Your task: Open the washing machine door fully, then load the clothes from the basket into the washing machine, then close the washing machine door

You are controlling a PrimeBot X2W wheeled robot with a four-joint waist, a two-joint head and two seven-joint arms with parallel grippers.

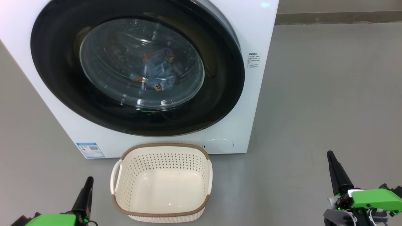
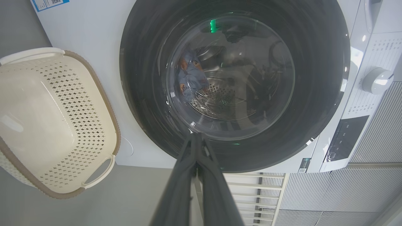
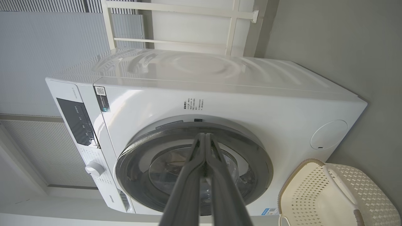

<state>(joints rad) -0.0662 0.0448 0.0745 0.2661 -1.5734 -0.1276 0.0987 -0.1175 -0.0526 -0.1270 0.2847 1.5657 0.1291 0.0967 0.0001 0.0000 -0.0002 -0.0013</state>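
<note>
The white washing machine (image 1: 251, 37) stands before me with its round black door (image 1: 220, 94) shut flat against the front. Through the glass window, light blue clothes (image 1: 158, 73) with orange-brown bear faces lie inside the steel drum. The cream basket (image 1: 161, 207) with a brown rim sits on the floor in front of the machine, with nothing in it. My left gripper (image 1: 89, 179) is shut, low at the basket's left. My right gripper (image 1: 329, 153) is shut, well to the right. The door (image 2: 314, 125), clothes (image 2: 190, 78) and basket (image 2: 47, 125) also show in the left wrist view.
Grey floor (image 1: 329, 94) spreads wide to the right of the machine. A blue label sticker (image 1: 90, 150) marks the machine's lower left front. The control panel and knob (image 2: 377, 81) are on the machine's top front. A white metal frame (image 3: 232, 28) stands behind the washing machine (image 3: 220, 100).
</note>
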